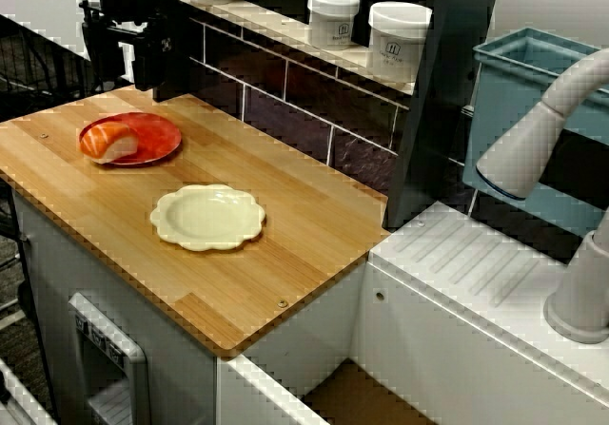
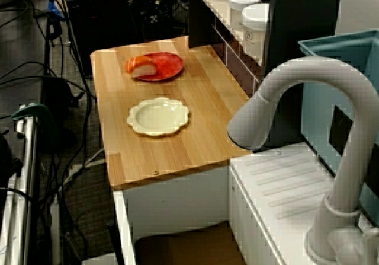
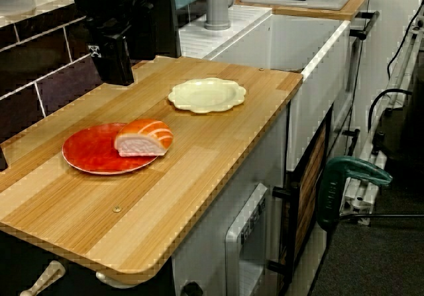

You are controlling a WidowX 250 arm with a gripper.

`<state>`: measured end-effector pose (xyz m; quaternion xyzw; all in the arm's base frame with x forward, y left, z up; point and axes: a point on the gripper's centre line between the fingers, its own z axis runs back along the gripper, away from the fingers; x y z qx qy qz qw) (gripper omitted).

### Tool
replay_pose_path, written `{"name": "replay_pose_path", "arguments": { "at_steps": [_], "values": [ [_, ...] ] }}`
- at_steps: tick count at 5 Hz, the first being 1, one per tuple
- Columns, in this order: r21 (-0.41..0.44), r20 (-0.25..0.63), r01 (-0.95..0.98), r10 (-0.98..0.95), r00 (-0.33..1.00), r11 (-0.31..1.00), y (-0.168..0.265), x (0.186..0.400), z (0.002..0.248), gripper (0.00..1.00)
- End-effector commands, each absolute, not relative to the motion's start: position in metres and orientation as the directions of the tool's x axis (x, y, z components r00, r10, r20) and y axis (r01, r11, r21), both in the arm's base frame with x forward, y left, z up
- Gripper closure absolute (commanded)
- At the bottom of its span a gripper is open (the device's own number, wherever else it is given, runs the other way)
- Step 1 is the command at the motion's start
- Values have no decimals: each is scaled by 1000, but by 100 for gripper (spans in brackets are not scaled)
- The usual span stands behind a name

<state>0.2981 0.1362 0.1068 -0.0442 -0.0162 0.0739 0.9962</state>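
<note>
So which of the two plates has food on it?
The red plate, which carries a piece of salmon sushi. The cream plate with the scalloped rim, beside it on the wooden counter, has nothing on it.

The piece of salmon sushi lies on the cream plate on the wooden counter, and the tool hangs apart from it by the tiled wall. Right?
No. The sushi lies on the red plate; the cream plate holds nothing. The view with the stove behind shows it. Both plates are on the wooden counter, and the tool hangs apart by the tiled wall.
</note>
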Motion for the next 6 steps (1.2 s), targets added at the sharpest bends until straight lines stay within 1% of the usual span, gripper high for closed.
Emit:
{"name": "replay_pose_path", "arguments": {
  "at_steps": [1,2,3,4,5,6],
  "values": [
    [-88,57,-133,138,989,987,148,293,120,0],
    [-48,91,-53,57,994,997,137,284,120,0],
    [-37,70,-64,67,995,997,148,276,107,0],
    [-22,60,-82,83,995,996,153,272,92,0],
    [-1,43,-92,92,995,996,157,274,79,0],
    [-4,50,-109,109,993,994,162,274,72,0]
  ]
}}
